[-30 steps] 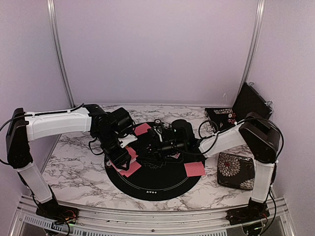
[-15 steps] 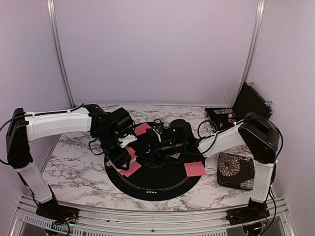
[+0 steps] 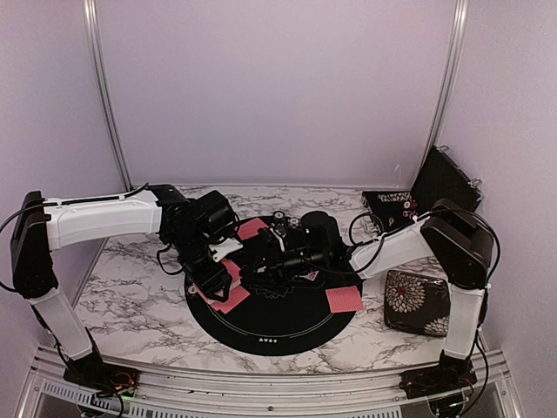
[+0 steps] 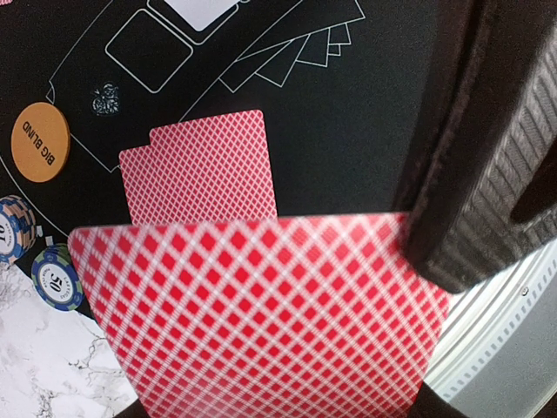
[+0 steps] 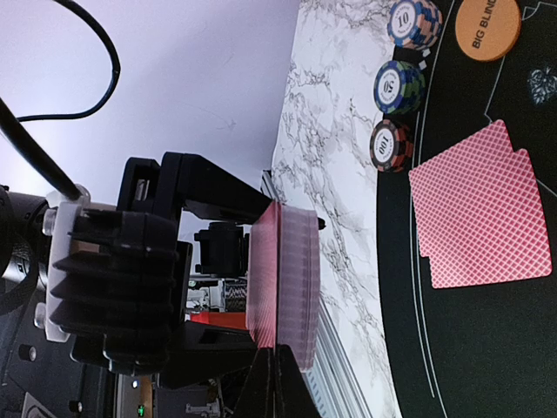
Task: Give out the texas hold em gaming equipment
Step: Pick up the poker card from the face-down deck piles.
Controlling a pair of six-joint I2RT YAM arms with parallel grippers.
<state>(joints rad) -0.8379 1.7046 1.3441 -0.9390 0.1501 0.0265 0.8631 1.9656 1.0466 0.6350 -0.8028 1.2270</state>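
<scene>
While the top view shows only a small shift, the right arm has crept leftward over the mat [image 3: 270, 335], bringing the right end effector [image 3: 254, 264] up against the left end effector [image 3: 218, 266], which hangs above the mat's left side clamped on the deck [image 3: 231, 272]; a dealt pair [image 3: 344, 299] lies face down at the near right, well apart from both. In the left wrist view, the deck fills the foreground, red backs toward us and gripped at its edge; below it another pair rests on the mat, with the orange button [image 4: 41, 144] and two chip stacks [image 4: 57, 277] off to one side, at the border of mat and table [image 4: 52, 366]. In the right wrist view, we see the deck edge-on in the left end effector, and the right one's fingers [image 5: 274, 387] have just come together at its lower edge; we cannot tell whether a card is caught between them. We judge this a pinch for the next card; if it holds, another seat can be dealt.
</scene>
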